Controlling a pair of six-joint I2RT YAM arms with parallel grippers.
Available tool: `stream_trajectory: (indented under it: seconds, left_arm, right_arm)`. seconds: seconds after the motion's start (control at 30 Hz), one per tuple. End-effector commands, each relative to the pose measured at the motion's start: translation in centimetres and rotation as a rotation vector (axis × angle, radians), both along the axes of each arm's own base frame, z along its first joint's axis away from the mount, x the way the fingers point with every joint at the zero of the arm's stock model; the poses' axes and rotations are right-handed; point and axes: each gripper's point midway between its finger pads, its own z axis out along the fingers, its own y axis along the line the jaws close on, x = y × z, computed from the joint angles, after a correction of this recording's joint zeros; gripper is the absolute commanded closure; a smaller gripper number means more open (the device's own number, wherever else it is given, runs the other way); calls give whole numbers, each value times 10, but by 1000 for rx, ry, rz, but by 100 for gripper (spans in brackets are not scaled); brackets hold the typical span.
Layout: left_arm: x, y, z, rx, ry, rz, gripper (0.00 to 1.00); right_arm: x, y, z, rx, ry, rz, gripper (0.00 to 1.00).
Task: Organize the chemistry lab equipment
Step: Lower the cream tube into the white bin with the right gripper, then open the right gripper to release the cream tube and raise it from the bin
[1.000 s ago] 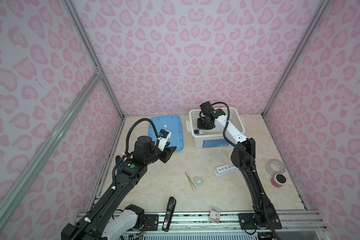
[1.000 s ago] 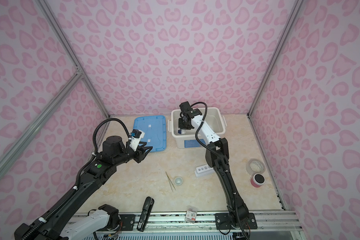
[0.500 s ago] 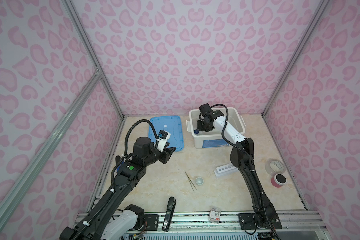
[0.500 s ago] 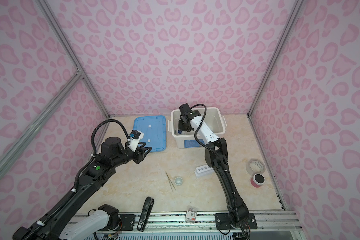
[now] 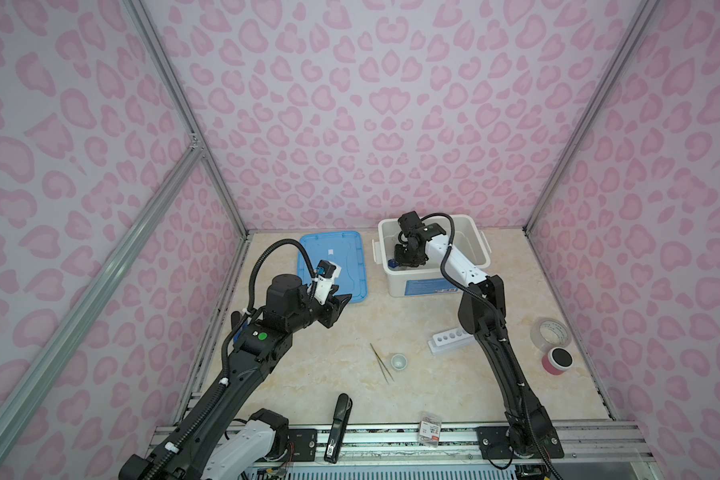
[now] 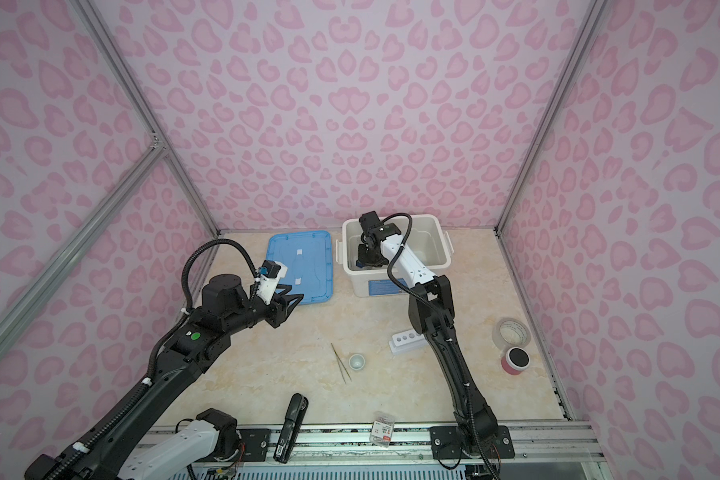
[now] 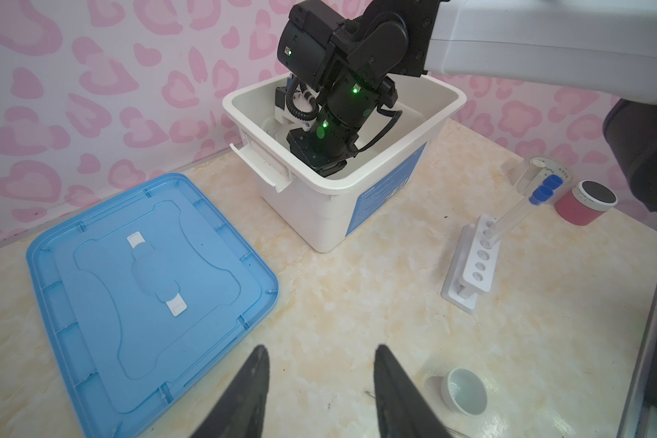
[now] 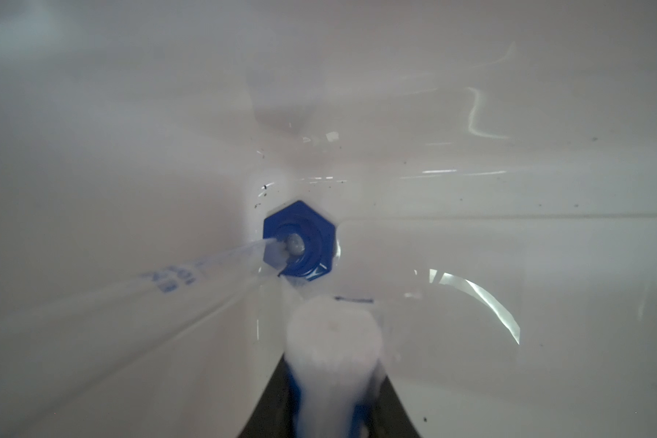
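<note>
Beige marbled tabletop (image 5: 308,370), pink-patterned walls (image 5: 391,104). Left gripper (image 7: 319,352) released; right gripper (image 8: 332,373) grasps white blue-labelled bottle (image 8: 332,333), far white plastic bin (image 7: 319,220).

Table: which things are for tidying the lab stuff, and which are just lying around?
For the job: rack, tubes, tweezers, cup, bottle, cylinder, bin.
Just lying about: stapler, clear tape, red roll, small packet.
</note>
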Motion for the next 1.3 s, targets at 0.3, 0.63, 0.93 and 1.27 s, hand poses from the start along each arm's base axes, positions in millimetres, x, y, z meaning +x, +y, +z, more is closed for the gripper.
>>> stream_trajectory:
  seconds: [0.3,0.63,0.93,1.27]
  left_arm:
    - [1,0,0,10,-12,-4,53]
    - [0,0,1,9,-13,-3,53]
    - [-2,1,1,8,-14,-2,53]
    - [-3,2,3,5,-20,-2,53]
  right_arm:
    - [-2,0,-22,-4,37,-1,71]
    - [-3,-1,-26,-7,45,-1,69]
    - [-3,-1,-22,-8,41,1,65]
    - [-3,-3,-2,-5,16,11,59]
